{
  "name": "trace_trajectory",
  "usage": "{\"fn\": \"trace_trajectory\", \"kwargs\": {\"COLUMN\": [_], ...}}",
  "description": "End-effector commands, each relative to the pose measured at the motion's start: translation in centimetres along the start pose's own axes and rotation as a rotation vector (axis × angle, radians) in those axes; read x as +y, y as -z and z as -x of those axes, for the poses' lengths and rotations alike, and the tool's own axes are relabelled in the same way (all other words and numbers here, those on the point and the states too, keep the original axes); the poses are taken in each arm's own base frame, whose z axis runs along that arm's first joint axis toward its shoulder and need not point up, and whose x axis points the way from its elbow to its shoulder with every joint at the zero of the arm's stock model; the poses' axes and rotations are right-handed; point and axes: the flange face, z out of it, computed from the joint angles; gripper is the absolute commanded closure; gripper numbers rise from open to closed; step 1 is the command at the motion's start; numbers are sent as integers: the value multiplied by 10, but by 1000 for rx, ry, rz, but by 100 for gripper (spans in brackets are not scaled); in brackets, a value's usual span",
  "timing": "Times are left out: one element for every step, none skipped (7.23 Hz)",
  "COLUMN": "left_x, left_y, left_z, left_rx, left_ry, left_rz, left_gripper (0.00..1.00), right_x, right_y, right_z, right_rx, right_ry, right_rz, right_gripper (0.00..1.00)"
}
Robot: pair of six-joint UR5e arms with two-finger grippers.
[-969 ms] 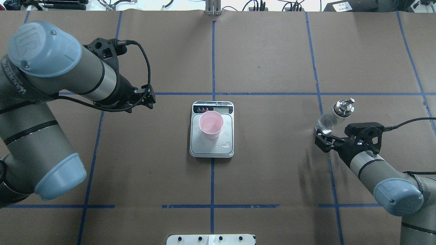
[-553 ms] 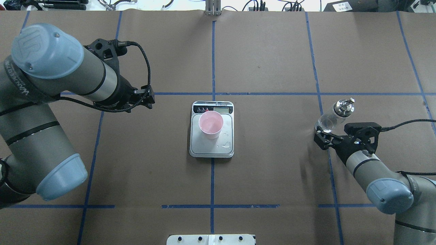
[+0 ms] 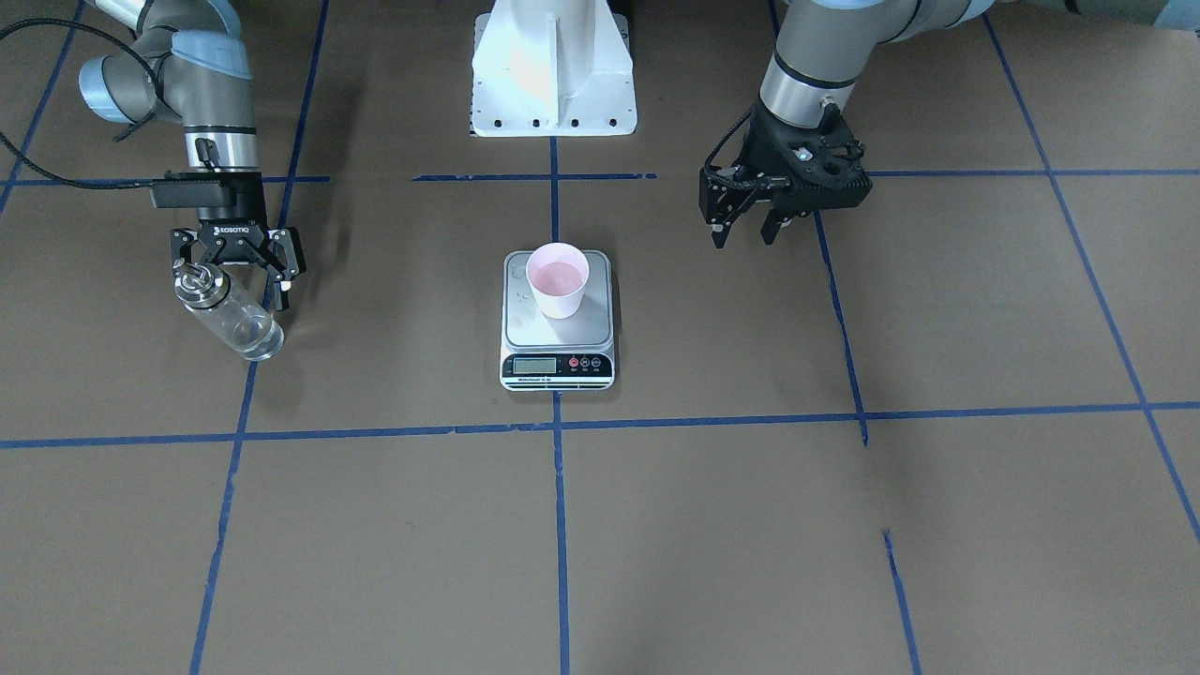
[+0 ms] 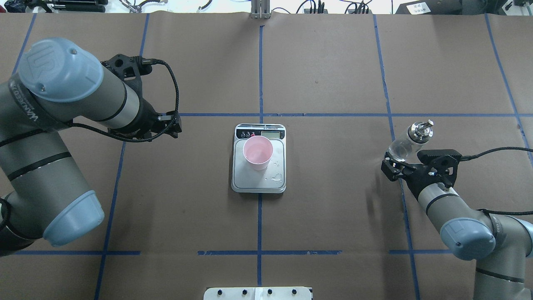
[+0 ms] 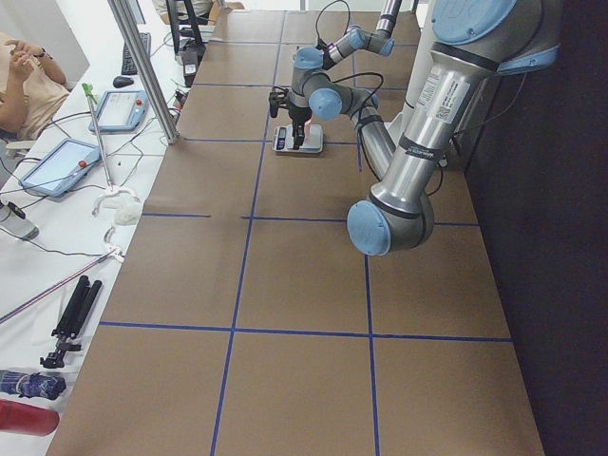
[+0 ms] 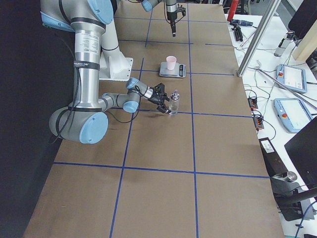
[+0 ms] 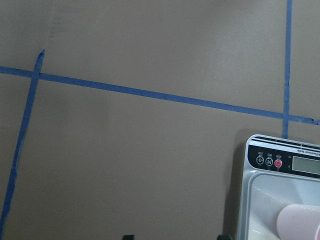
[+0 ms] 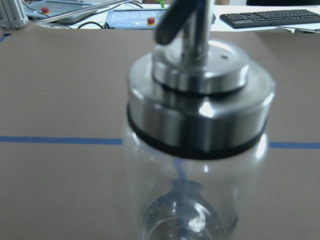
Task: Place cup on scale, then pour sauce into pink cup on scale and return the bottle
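The pale pink cup (image 4: 258, 152) stands upright on the scale (image 4: 258, 182), at the middle of its platform; it also shows in the front view (image 3: 558, 279). The clear bottle (image 4: 406, 143) with its silver cap stands upright on the table at the right. My right gripper (image 4: 390, 166) is open, its fingers spread at the bottle's robot side (image 3: 232, 281). The right wrist view shows the bottle (image 8: 197, 150) close up. My left gripper (image 4: 177, 125) is open and empty, above the table left of the scale (image 3: 745, 230).
Small drops of liquid (image 4: 275, 178) lie on the scale's platform. Blue tape lines cross the brown table. The robot's white base (image 3: 553, 66) stands at the near edge. A desk with tablets and a seated person (image 5: 24, 76) lies beyond the far edge.
My left gripper has drawn back to the left, away from the scale. My right arm's elbow has swung left while its gripper stays by the bottle. Cup, scale and bottle have not moved.
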Motion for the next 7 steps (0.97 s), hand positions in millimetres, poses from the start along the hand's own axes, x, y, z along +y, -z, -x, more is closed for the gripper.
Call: {"fn": "trace_trajectory", "kwargs": {"left_x": [8, 17, 18, 23, 27, 31, 34], "left_y": [-12, -17, -10, -6, -6, -13, -23], "left_z": [4, 2, -3, -20, -28, -32, -44], "left_rx": [-53, -64, -50, -26, -15, -16, -21], "left_ry": [-42, -89, -109, -120, -130, -136, -144], "left_rz": [35, 53, 48, 50, 57, 69, 81], "left_gripper": [36, 39, 39, 38, 38, 38, 38], "right_x": [2, 1, 1, 0, 0, 0, 0], "right_y": [-3, -3, -2, -2, -2, -2, -2], "right_z": [2, 3, 3, 3, 4, 4, 4], "right_rx": [1, 0, 0, 0, 0, 0, 0], "right_ry": [1, 0, -1, -1, -2, -2, -2], "right_rz": [-2, -2, -5, -7, -9, -9, -9], "right_gripper": [0, 0, 0, 0, 0, 0, 0]}}
